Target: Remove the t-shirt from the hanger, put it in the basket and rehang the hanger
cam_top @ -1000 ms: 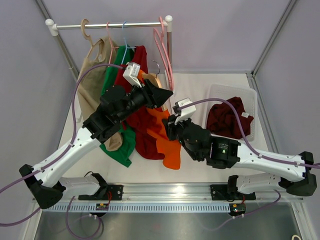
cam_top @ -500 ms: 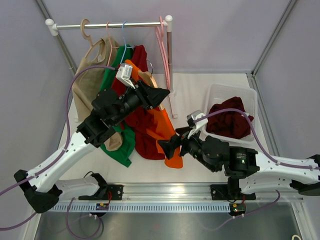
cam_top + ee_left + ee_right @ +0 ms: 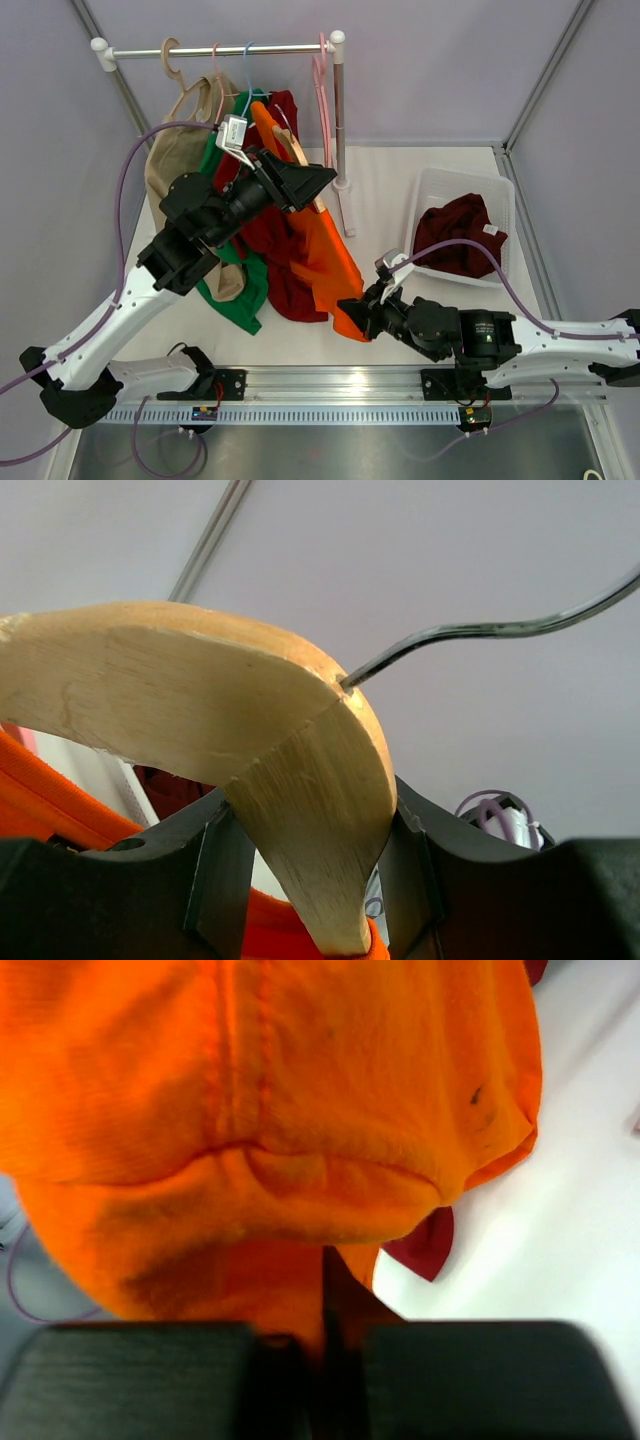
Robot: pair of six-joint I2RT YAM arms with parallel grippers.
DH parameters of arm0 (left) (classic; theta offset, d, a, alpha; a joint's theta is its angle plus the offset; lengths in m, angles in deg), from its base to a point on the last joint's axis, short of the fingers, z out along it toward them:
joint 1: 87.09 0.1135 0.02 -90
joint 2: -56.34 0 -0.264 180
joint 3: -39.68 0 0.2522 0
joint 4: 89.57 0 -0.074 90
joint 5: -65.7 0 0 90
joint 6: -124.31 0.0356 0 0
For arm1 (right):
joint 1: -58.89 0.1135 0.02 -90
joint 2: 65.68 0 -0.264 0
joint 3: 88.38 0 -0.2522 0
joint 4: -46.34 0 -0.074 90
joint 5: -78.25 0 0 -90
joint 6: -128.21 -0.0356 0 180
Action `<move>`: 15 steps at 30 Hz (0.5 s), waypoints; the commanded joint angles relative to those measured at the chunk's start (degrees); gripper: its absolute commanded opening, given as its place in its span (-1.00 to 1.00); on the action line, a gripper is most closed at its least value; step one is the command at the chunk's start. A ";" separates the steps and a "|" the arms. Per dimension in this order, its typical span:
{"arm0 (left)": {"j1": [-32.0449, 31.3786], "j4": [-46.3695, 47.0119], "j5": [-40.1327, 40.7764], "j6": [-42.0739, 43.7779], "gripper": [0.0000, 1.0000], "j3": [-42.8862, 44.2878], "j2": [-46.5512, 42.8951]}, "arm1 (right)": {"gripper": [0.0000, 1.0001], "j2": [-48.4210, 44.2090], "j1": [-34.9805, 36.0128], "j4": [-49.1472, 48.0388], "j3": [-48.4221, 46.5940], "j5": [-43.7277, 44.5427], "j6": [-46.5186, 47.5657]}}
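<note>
White table (image 3: 392, 188): t-shirt (image 3: 325, 258) hem apparently pinched in right gripper (image 3: 349, 318).

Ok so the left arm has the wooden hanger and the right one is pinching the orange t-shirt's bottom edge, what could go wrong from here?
The right gripper pinches only a small fold at the hem of the orange t-shirt, so a pull may slip off the cloth. The left gripper holds the curved wooden hanger at its middle alone; a sideways tug could twist it loose. The red shirt hanging right behind may get dragged along.
</note>
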 commanded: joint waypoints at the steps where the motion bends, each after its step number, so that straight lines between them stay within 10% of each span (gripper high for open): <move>1: -0.08 7.69 -2.85 -1.65 -1.00 5.03 -2.23 | -0.98 -1.37 2.17 -3.82 -0.02 2.06 0.34; 15: 3.79 -2.69 -6.00 1.96 -1.00 33.33 6.47 | -1.00 3.20 9.92 2.16 5.78 9.26 -9.33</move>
